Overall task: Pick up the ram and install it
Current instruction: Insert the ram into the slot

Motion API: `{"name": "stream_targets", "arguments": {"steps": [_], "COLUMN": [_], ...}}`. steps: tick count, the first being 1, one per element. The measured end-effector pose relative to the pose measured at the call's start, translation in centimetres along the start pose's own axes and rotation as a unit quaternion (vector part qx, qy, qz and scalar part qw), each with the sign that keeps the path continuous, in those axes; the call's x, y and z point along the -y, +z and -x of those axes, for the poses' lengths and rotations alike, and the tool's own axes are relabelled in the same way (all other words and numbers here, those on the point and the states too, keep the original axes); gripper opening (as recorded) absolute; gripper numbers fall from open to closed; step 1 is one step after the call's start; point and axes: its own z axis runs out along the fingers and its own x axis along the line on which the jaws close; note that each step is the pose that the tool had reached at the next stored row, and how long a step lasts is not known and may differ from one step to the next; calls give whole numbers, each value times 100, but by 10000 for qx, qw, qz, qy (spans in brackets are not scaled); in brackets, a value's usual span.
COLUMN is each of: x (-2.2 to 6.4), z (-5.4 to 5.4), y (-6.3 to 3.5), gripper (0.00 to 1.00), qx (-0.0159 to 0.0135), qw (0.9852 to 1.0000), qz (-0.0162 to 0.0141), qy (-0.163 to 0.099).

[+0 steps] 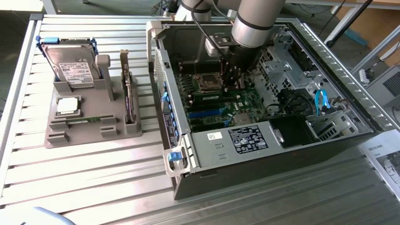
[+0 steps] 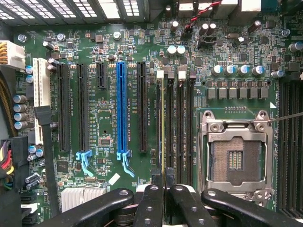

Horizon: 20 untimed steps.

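The pick-up part of the job looks finished: the gripper (image 2: 163, 188) is inside the open computer case (image 1: 281, 173), its dark fingers (image 2: 150, 203) drawn narrow and clamped on the ram (image 2: 162, 127). In the wrist view the ram appears edge-on as a thin yellow-green line running away from the fingertips. It lies directly along the memory slot that sits closest to the long black expansion slot (image 2: 141, 106) and the blue PCIe slot (image 2: 121, 109). The other empty memory slots (image 2: 180, 123) are just beside it, and the bare CPU socket (image 2: 235, 161) is beyond those. The white latch (image 2: 160, 74) at the far end of the chosen slot meets the end of the stick. Whether that latch has snapped in, or whether the board's contacts have gone fully down into the slot, cannot be told from this angle. In the exterior view the arm reaches straight down onto the motherboard (image 1: 247, 105), well apart from the grey parts holder (image 1: 81, 133) on the table (image 1: 93, 187) at that view's left. The hard drive (image 1: 74, 68) and the upright expansion card (image 1: 129, 98) stand untouched in that holder. As a judgement, the task is most of the way along: the stick is carried over and aligned, while a firm, latched seat is not confirmed and the fingers are not off the stick.
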Motion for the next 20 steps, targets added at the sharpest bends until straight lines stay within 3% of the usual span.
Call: {"name": "stream_targets", "arguments": {"steps": [20], "x": [1], "z": [1], "y": [43], "gripper": [12], "qx": [0], "qw": [10000], "qz": [0], "qy": [0]}}
